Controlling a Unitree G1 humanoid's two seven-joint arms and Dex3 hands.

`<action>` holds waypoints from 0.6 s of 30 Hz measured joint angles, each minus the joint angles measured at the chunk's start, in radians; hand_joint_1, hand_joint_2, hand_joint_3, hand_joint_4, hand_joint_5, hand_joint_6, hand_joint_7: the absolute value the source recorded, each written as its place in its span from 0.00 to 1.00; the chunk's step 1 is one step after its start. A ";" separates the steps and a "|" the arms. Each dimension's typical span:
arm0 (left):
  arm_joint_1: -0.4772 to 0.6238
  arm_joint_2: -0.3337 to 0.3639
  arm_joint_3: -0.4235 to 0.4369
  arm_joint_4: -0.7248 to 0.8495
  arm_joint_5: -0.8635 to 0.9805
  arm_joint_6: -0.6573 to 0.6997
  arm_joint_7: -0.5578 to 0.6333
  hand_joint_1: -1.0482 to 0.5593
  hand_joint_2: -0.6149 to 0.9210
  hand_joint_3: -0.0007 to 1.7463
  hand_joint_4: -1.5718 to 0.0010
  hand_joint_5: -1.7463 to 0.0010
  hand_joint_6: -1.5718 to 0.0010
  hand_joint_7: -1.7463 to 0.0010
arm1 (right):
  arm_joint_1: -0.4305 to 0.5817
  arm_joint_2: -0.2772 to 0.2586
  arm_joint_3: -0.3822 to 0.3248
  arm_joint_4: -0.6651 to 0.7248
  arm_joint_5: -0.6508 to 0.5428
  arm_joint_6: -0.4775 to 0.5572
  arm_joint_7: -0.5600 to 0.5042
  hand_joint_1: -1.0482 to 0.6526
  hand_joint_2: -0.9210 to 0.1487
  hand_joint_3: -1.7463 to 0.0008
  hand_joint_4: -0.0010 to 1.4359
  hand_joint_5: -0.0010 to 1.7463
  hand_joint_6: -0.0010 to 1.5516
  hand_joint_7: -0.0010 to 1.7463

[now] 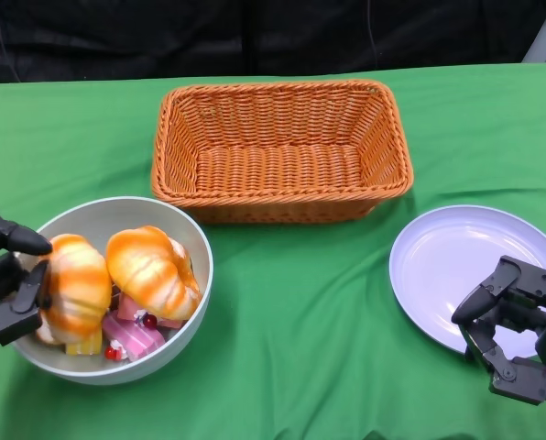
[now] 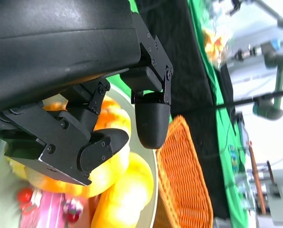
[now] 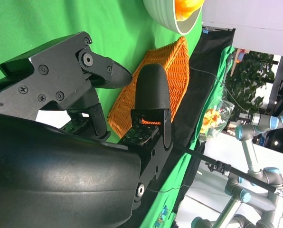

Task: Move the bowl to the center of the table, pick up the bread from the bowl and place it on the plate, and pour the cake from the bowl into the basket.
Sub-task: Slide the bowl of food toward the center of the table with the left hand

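A pale grey bowl sits at the table's front left. It holds two orange-striped bread rolls and pink cake with red cherries. My left hand is at the bowl's left rim. In the left wrist view its fingers stand apart, straddling the rim above the bread. A lilac plate lies at the right. My right hand hovers over the plate's near edge, fingers apart, holding nothing. The orange wicker basket stands empty at the back centre.
Green cloth covers the table; a bare stretch lies between bowl and plate. The right wrist view shows the basket and bowl beyond my fingers, and lab robot arms off the table.
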 measured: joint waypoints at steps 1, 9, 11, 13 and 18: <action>0.000 -0.005 0.003 -0.001 -0.002 0.000 0.009 0.55 0.95 0.26 0.54 0.57 0.51 0.75 | 0.000 0.000 0.000 0.000 0.000 0.000 0.000 0.57 0.29 0.49 0.49 0.94 0.44 0.75; 0.000 -0.031 0.025 -0.005 -0.032 -0.025 0.020 0.41 1.00 0.15 0.57 0.73 0.52 0.91 | 0.000 0.000 0.002 0.000 0.000 -0.003 0.000 0.57 0.30 0.48 0.50 0.93 0.44 0.75; -0.002 -0.047 0.033 0.001 -0.037 -0.068 0.024 0.39 1.00 0.15 0.56 0.72 0.51 0.91 | 0.000 0.000 0.002 0.000 -0.001 -0.004 0.000 0.56 0.30 0.48 0.50 0.93 0.44 0.74; -0.014 -0.064 0.043 0.025 -0.061 -0.124 0.022 0.37 1.00 0.15 0.53 0.70 0.49 0.91 | 0.000 0.000 0.002 0.000 -0.001 -0.004 0.000 0.56 0.29 0.49 0.50 0.93 0.44 0.74; -0.058 -0.077 0.076 0.122 -0.119 -0.272 -0.026 0.36 1.00 0.17 0.47 0.53 0.39 0.86 | 0.000 0.000 0.003 0.001 -0.002 -0.004 -0.001 0.56 0.29 0.49 0.50 0.93 0.45 0.74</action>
